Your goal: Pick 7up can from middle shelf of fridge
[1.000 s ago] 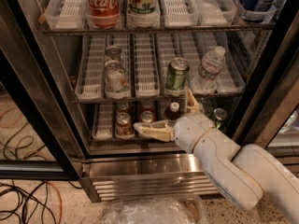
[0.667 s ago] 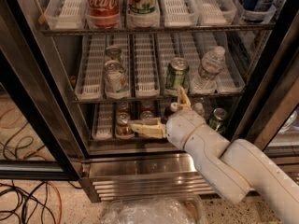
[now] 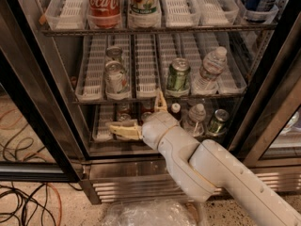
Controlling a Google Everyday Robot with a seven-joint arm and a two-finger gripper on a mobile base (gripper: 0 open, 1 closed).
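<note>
In the camera view the 7up can [image 3: 116,77] stands upright in a left-hand lane of the middle shelf [image 3: 145,65] inside the fridge [image 3: 123,182], with nothing touching it, so I judge the pick not yet begun. The gripper [image 3: 136,111] hangs below and to the right of it, at the shelf's front edge, its fingers spread wide and empty (one points left, one up). The reach, the grasp and the lift out all remain.

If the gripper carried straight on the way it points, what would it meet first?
Probably the front edge of the middle shelf, just below the 7up can; the open gripper sits lower than that edge, and depth is unclear.
</note>
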